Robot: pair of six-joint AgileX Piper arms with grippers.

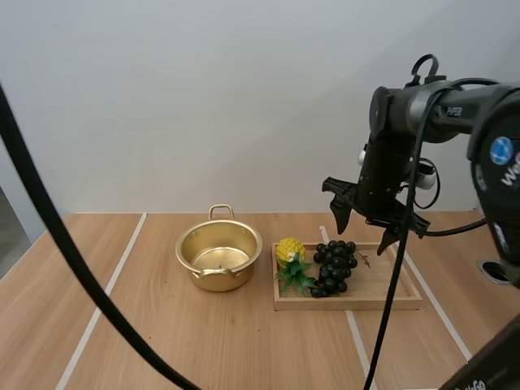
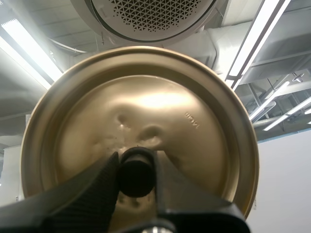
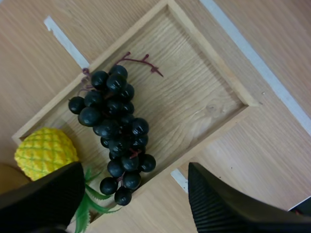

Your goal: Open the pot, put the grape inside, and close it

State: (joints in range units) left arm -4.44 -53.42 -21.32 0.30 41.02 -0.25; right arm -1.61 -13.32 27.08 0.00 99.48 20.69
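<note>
1. The left gripper [image 2: 137, 171] clamps the lid [image 2: 146, 107] by its knob.
2. The right gripper [image 1: 361, 234] hangs spread wide above the grapes [image 1: 335, 266].
3. The grapes lie in the tray [image 1: 390, 302], touching a pineapple [image 1: 290, 250].
4. The uncovered pot [image 1: 218, 258] stands just left of the tray.

Not much for you to read here. In the high view, small white lettering runs along the right arm [image 1: 439, 107]. It looks like "PiPER", though it's tiny. Nearer the camera, a dark housing [image 1: 505, 211] carries a round blue badge [image 1: 501, 150], and the white letters under it start with "W" and are cut off at the edge. Another dark part [image 1: 491, 370] shows letters ending in "GO". In the left wrist view, the lid [image 2: 146, 97] has a small stamp [image 2: 193, 122] pressed into the metal, too faint to read.
</note>
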